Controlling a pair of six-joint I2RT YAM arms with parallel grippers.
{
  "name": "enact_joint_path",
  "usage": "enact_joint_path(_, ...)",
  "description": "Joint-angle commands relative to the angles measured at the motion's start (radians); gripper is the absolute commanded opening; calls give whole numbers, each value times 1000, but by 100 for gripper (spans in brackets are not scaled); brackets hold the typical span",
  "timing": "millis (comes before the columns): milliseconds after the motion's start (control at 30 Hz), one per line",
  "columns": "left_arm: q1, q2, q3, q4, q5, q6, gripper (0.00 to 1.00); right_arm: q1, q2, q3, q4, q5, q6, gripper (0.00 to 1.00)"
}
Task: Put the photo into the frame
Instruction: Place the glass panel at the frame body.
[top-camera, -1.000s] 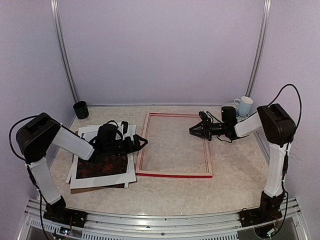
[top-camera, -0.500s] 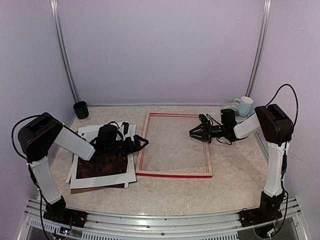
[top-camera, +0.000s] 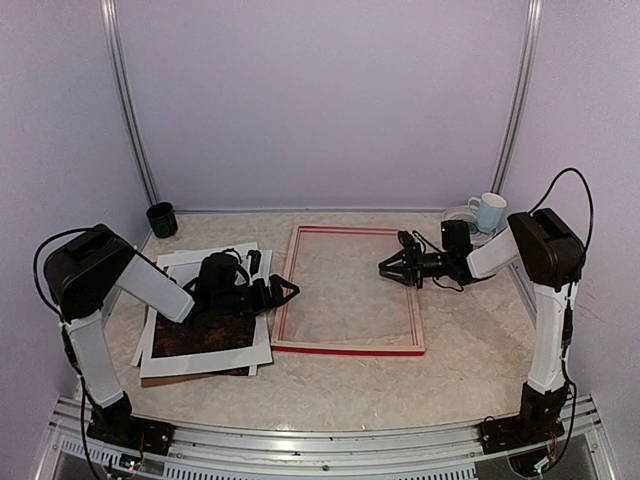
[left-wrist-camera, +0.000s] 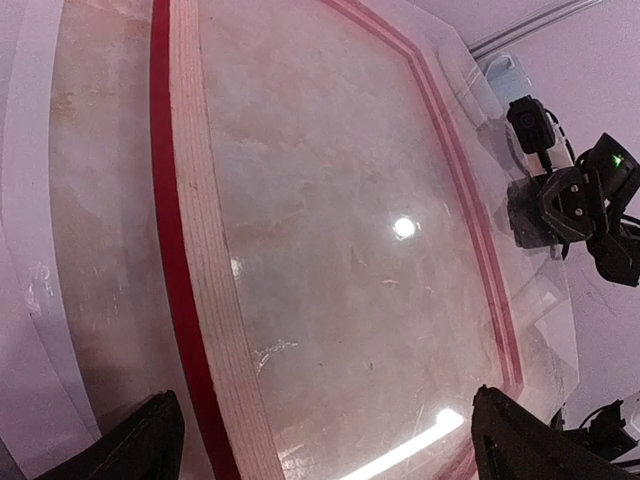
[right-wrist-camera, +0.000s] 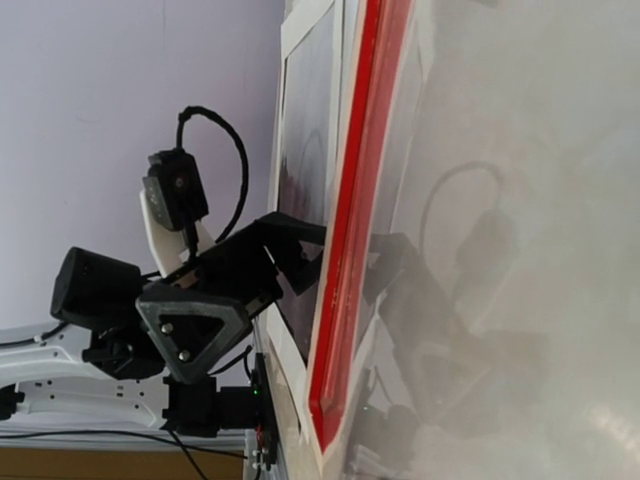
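- On the table (top-camera: 430, 385), towards its left side, the photo (top-camera: 205, 332) lies face up on a stack of white card (top-camera: 263, 352) (dark landscape showing). It is just beside the frame (top-camera: 345, 349), which lies flat mid-table.
- Left gripper (top-camera: 288, 292) hovers low over the frame's left edge, jaws spread fully wide and empty.
- Right gripper (top-camera: 385, 266) hangs above the frame's right half. I cannot tell how far its fingers are parted, and nothing shows between them.
- Gripping the frame looks to be the step in hand. Come down at its left edge and pinch the rail alone, not the card beside it.

frame (top-camera: 347, 349) x1, photo (top-camera: 200, 335) x1, mugs (top-camera: 161, 219) (top-camera: 490, 212) x2, arms (top-camera: 150, 285) (top-camera: 495, 252) x2
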Motion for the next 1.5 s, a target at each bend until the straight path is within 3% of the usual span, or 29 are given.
enact_joint_path(0,-11,22,22,34,16,-3,99,-1,12,15,-2,3,-1,25)
enact_joint_path(167,-17,26,24,41,20,-7,99,1,12,11,20,7,27,26)
enact_joint_path(333,-18,26,22,42,23,-7,99,1,7,49,-141,42,-79,38)
enact_joint_path(600,-19,29,22,47,26,-10,99,1,-4,58,-199,61,-115,44)
enact_joint_path(1100,-23,40,27,47,25,-15,99,3,-24,116,-404,129,-231,64)
enact_joint_path(1467,-28,45,30,48,25,-14,99,19,-30,155,-485,165,-275,68)
